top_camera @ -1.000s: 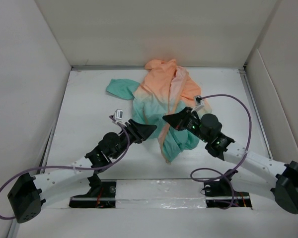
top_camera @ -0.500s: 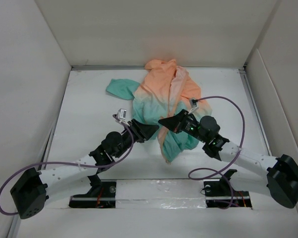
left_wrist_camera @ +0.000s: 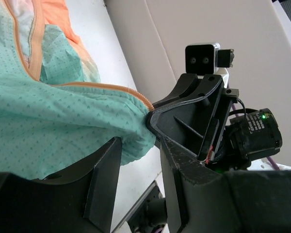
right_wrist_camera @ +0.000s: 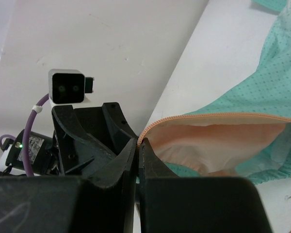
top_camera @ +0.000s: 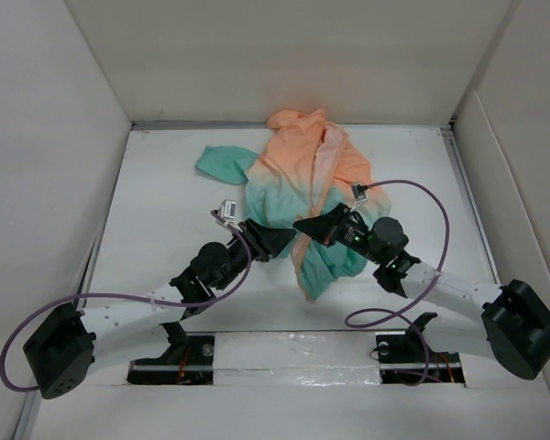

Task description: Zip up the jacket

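Observation:
The jacket (top_camera: 302,174) lies crumpled mid-table, its peach hood at the back and its teal hem towards me. My right gripper (top_camera: 300,223) is shut on the orange zipper trim (right_wrist_camera: 208,117) at the hem's lower corner and holds that edge lifted well above the table. The pale lining (right_wrist_camera: 218,141) shows inside the fold. My left gripper (top_camera: 280,240) is open, with its tips right beside the right gripper. In the left wrist view the teal hem (left_wrist_camera: 48,126) hangs just above my open left gripper (left_wrist_camera: 140,145), and the zipper trim (left_wrist_camera: 102,86) runs to the right gripper's tips (left_wrist_camera: 150,115).
White walls (top_camera: 55,137) enclose the table on the left, back and right. A teal sleeve (top_camera: 222,162) spreads out to the back left. Purple cables (top_camera: 422,188) loop over both arms. The metal base rail (top_camera: 293,353) runs along the near edge.
My left gripper has barely moved and is still beside the jacket's hem. My right gripper has shifted slightly left, still pinching the zipper edge. The two grippers' tips are now nearly touching.

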`<state>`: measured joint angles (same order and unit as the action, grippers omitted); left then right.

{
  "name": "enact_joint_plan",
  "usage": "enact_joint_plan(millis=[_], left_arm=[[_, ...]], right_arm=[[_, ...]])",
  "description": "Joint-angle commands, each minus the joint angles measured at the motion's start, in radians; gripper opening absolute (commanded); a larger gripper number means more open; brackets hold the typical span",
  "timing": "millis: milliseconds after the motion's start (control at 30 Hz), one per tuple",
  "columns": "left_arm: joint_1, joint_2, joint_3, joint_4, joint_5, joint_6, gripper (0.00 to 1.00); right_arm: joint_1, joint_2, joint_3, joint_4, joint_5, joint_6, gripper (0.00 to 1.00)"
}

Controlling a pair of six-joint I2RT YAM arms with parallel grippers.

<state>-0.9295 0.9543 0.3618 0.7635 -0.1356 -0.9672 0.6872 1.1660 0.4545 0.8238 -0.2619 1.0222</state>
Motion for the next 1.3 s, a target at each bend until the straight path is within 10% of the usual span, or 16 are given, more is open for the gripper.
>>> enact_joint_plan(millis=[0,700,933,1267], left_arm=[[-0.002,-0.009,0.019,0.079,-0.007,0.004,0.34],[-0.020,0.040,0.012,0.177,0.007,-0.007,0.25],[-0.020,0.014,0.035,0.131,-0.013,0.018,0.01],[-0.020,-0.071,0.040,0.004,-0.029,0.053,0.00]], right_arm=[[-0.005,-0.002,0.001,0.110,-0.028,0.010,0.00],[-0.005,0.018,-0.031,0.222,-0.011,0.068,0.00],[-0.005,0.023,-0.037,0.232,-0.008,0.075,0.00],[0.005,-0.017,-0.043,0.104,0.007,0.007,0.05]])
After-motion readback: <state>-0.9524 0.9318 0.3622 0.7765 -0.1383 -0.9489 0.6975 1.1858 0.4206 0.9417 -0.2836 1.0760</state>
